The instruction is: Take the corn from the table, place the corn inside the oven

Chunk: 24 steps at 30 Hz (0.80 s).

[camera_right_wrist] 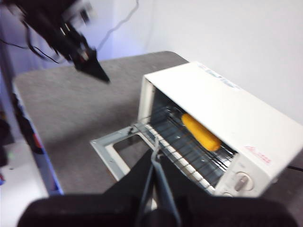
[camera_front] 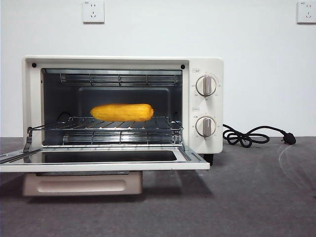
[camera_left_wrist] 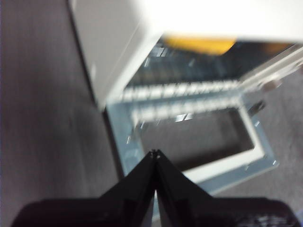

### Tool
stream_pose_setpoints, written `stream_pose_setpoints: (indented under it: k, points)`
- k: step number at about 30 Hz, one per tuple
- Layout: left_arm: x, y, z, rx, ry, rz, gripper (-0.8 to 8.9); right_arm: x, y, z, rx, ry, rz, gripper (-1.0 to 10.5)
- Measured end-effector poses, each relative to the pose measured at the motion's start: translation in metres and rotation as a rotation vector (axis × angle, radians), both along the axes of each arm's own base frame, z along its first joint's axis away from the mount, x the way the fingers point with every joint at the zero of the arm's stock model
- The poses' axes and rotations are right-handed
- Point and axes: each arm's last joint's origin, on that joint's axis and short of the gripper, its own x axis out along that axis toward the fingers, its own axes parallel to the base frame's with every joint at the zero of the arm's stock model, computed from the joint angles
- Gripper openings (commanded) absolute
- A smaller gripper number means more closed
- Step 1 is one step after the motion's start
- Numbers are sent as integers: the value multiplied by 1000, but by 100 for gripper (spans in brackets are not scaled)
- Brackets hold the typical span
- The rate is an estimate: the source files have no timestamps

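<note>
We've got the corn lying lengthwise across the oven rack, door down — both grippers pressed shut, empty; right gripper nearer, corn just ahead of it

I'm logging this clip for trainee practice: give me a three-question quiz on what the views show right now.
1. True or false: the corn lies on the wire rack inside the oven.
2. The oven door is: A) shut B) folded down open C) removed.
3. Fill in: the left gripper has its jaws ____.

Key: 1 true; 2 B; 3 shut.
</note>
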Motion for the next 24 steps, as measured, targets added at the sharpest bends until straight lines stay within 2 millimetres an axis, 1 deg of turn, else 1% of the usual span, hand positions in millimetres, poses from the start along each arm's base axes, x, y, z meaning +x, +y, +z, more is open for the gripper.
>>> stream_pose_setpoints:
  k: [3, 5, 6, 9, 13, 18, 24]
  points:
    - [5, 1, -34, -30, 109, 2, -9, 2, -2, 1, -3, 30, 36, -16]
    - [7, 2, -53, -44, 158, 4, -9, 4, 0, 0, -25, 52, 58, -16]
    - [8, 3, -61, -50, 176, 8, -9, 5, 1, -1, -43, 67, 68, -16]
    - [14, 6, -78, -68, 222, 23, -9, 10, 5, -6, -109, 127, 77, -16]
    - [26, 10, -87, -78, 226, 38, -9, 21, 16, -16, -201, 227, 50, -16]
    - [38, 13, -94, -83, 211, 55, -8, 44, 34, -28, -255, 367, 55, -16]
    - [46, 16, -106, -93, 241, 65, -9, 79, 39, -38, -267, 486, 48, -16]
